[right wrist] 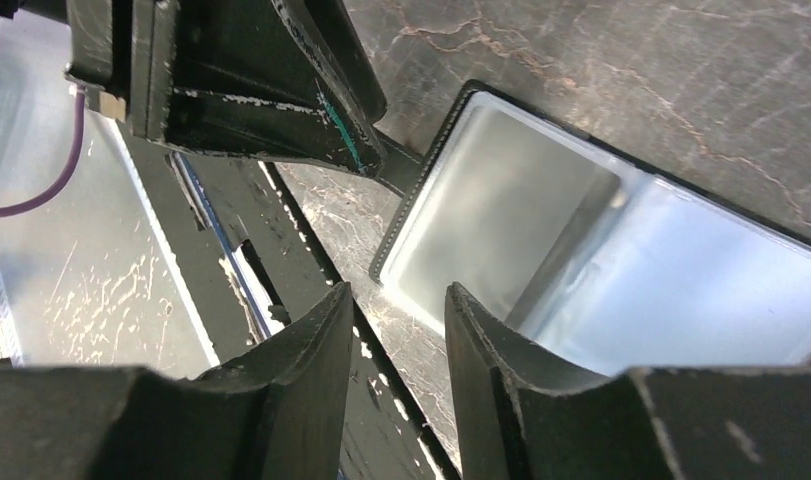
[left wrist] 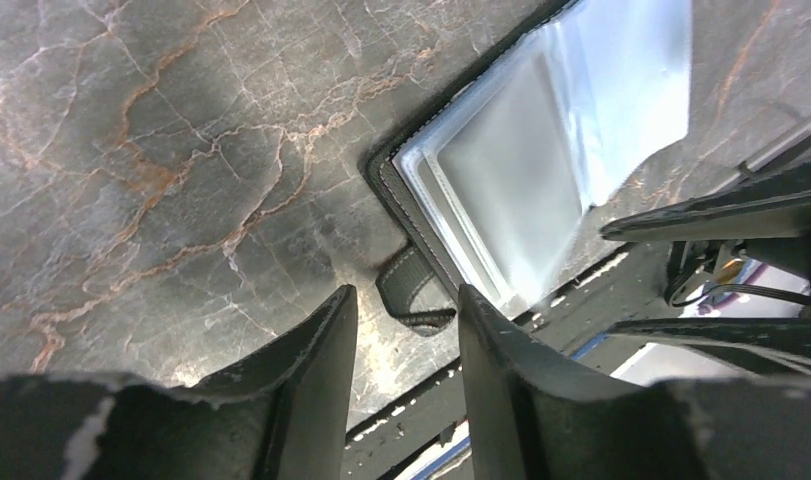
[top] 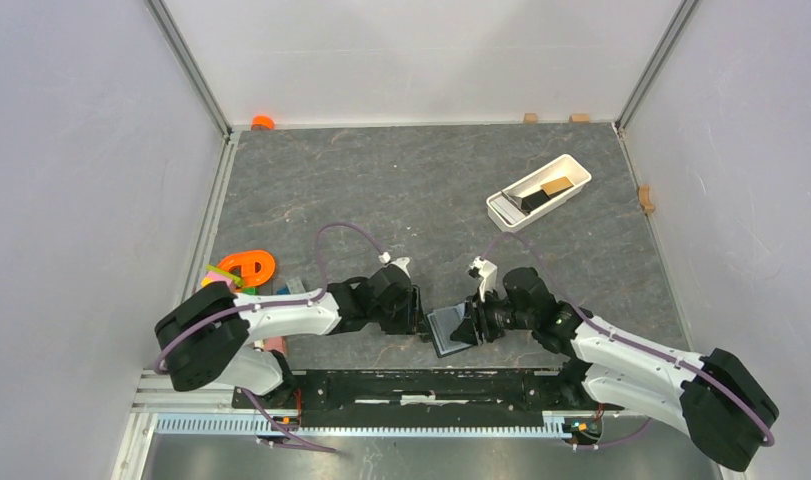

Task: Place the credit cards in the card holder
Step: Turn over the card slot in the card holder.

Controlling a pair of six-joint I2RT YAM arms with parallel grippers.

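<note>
The black card holder (top: 447,328) lies open on the table near the front edge, its clear inner pockets facing up. It also shows in the left wrist view (left wrist: 501,170), with its snap tab (left wrist: 413,290), and in the right wrist view (right wrist: 501,220). My left gripper (top: 419,318) is open and empty just left of it, with the tab in front of its fingertips. My right gripper (top: 467,322) is open and empty above the holder's right half. A tan-orange card (top: 556,186) and a black card (top: 533,200) lie in the white tray (top: 578,166).
The tray stands at the back right. An orange ring-shaped object (top: 246,265) and a pink piece (top: 276,343) lie by the left arm, with a light blue flat piece (top: 293,285) that I cannot identify. The black base rail (top: 421,385) runs just in front of the holder.
</note>
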